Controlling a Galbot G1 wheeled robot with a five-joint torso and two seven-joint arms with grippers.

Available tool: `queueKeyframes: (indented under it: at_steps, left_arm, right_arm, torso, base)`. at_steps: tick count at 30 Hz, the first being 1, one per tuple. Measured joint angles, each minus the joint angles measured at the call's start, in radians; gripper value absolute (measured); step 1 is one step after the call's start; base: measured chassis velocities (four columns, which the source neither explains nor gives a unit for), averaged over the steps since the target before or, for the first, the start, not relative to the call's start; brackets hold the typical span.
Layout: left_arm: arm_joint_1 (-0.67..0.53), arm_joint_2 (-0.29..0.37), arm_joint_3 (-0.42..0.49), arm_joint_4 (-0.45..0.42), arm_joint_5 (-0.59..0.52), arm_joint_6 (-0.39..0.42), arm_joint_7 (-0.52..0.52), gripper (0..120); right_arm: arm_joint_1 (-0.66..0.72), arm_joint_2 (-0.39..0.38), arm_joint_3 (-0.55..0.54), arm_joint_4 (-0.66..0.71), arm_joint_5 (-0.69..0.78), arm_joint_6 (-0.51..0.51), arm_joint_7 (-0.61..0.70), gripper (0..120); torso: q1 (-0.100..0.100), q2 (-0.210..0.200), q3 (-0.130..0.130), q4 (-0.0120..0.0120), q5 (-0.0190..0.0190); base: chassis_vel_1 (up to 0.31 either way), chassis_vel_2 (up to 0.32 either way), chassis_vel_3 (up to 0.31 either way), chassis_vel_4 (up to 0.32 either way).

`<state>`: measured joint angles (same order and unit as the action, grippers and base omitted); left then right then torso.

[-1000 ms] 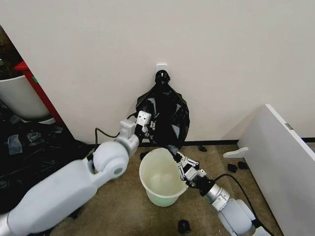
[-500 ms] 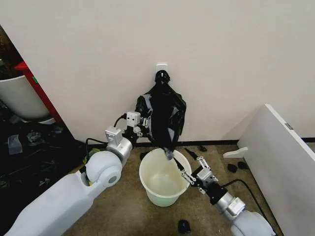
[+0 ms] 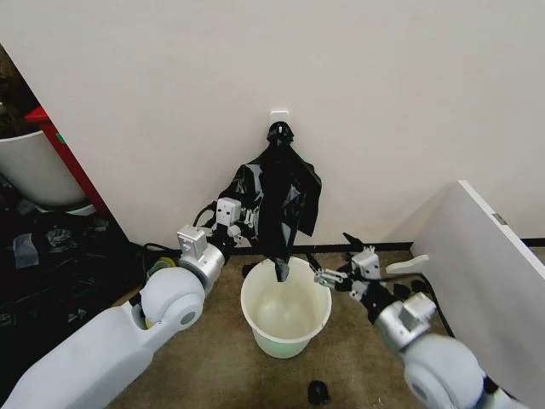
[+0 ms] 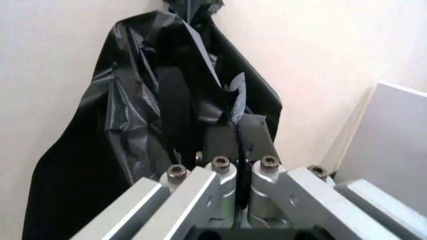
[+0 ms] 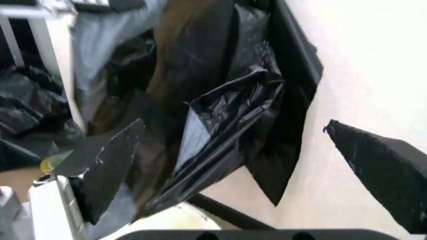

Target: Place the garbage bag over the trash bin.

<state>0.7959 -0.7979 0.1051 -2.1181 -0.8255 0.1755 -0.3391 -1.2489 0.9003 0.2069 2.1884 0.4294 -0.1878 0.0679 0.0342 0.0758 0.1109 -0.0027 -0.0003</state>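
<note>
Beige wall behind, brown carpet below. Bag (image 3: 277, 204) hangs against the wall from its bunched top, the lower tip dangling just over the bin's (image 3: 285, 313) far rim; none of it is spread on the rim. Bin stands upright on the floor, interior bare, no liner.

Left gripper (image 3: 241, 217) is at the bag's left edge; in the wrist view its fingers (image 4: 257, 142) sit pressed together on a fold of black film. Right gripper (image 3: 334, 260) is right of the bin near the bag's tip, jaws wide apart, holding nothing.

Progress, by my reading: early. Bag gripped on one side only; opening it and seating it over the rim remain.
</note>
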Motion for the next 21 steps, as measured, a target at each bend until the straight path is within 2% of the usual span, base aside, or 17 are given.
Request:
queueKeyframes:
  at_steps: [2, 5, 10, 15, 21]
  left_arm:
    - [0.002, 0.001, -0.001, 0.001, 0.000, -0.001, 0.002, 0]
    - [0.007, 0.001, -0.001, 0.013, 0.005, -0.003, 0.007, 0]
    - [0.025, -0.007, -0.007, 0.021, 0.012, -0.005, 0.008, 0]
    - [0.029, -0.001, -0.006, 0.024, 0.018, -0.008, 0.010, 0]
    - [0.030, -0.001, -0.004, 0.024, 0.019, -0.010, 0.011, 0]
  right_arm:
    - [0.042, -0.003, -0.024, -0.018, 0.004, -0.010, 0.004, 100]
    - [0.199, -0.004, -0.128, -0.083, 0.017, -0.059, 0.021, 100]
    - [0.317, 0.012, -0.230, -0.132, 0.042, -0.114, 0.037, 100]
    - [0.386, 0.038, -0.286, -0.164, 0.059, -0.157, 0.060, 100]
    - [0.490, 0.075, -0.369, -0.205, 0.033, -0.191, 0.083, 90]
  torso:
    - [0.000, 0.000, 0.000, 0.0002, -0.0001]
    - [0.000, 0.000, 0.000, 0.0005, -0.0004]
    - [0.000, 0.000, 0.000, 0.0000, -0.0005]
    - [0.000, 0.000, 0.000, 0.0002, -0.0002]
    - [0.000, 0.000, 0.000, 0.0003, -0.0005]
  base:
    - [0.000, 0.000, 0.000, 0.000]
    - [0.000, 0.000, 0.000, 0.000]
    - [0.000, 0.000, 0.000, 0.000]
    - [0.000, 0.000, 0.000, 0.000]
    - [0.000, 0.000, 0.000, 0.000]
